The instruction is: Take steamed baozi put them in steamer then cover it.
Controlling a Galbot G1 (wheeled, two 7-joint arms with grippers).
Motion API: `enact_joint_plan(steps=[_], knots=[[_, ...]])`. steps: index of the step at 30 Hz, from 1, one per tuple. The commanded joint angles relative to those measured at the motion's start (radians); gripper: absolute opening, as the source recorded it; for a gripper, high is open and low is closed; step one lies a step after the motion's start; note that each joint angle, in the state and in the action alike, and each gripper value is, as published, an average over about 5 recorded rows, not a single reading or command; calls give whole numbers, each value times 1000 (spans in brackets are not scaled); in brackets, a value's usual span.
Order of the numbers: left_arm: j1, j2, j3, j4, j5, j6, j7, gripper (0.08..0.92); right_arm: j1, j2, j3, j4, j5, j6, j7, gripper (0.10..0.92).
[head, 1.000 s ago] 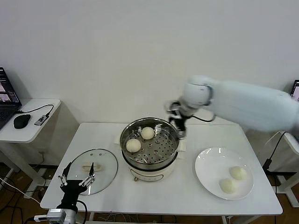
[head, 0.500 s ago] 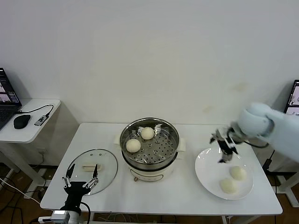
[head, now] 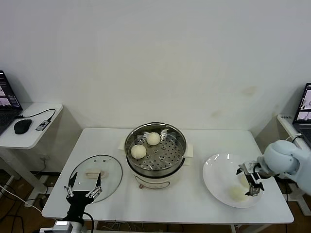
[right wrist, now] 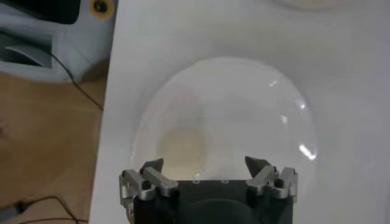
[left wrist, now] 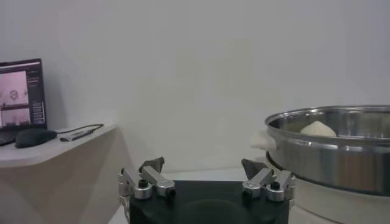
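Observation:
The steel steamer (head: pixel 155 167) stands mid-table with two baozi on its perforated tray, one at the back (head: pixel 153 138) and one at the left (head: pixel 138 151). On the white plate (head: pixel 218 170) one baozi (head: pixel 236 193) lies at the front. Another is partly hidden behind my right gripper (head: pixel 252 183), which is open and low over the plate's right side. In the right wrist view the open gripper (right wrist: pixel 206 165) hangs above a baozi (right wrist: pixel 183 149) on the plate (right wrist: pixel 256 109). The glass cover (head: pixel 108 167) lies flat at the left. My left gripper (head: pixel 83 187) is open and empty at its front edge.
A side table (head: pixel 34 138) at the far left carries a laptop, a mouse (head: pixel 22 126) and a cable. A second laptop (head: pixel 305 104) stands at the far right. The left wrist view shows the steamer's wall (left wrist: pixel 329 155) with a baozi (left wrist: pixel 317 129) above the rim.
My right arm has swung from the steamer's back rim to the right and come down over the plate. The left arm has barely moved.

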Motion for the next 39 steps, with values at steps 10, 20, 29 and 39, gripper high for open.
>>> enact_joint_plan(steps=[10, 20, 29, 39], knots=[[-1, -2, -7, 7, 2, -3, 0, 823, -213, 98, 141, -106, -60, 5, 44, 821], [-1, -4, -13, 11, 0, -5, 0, 823, -215, 114, 145, -119, -72, -19, 52, 728], [-5, -7, -5, 14, 3, -5, 0, 823, -217, 108, 158, -115, -74, -21, 43, 608], [-11, 2, -7, 5, 1, -2, 0, 823, -12, 91, 82, -91, 8, -22, 21, 533]])
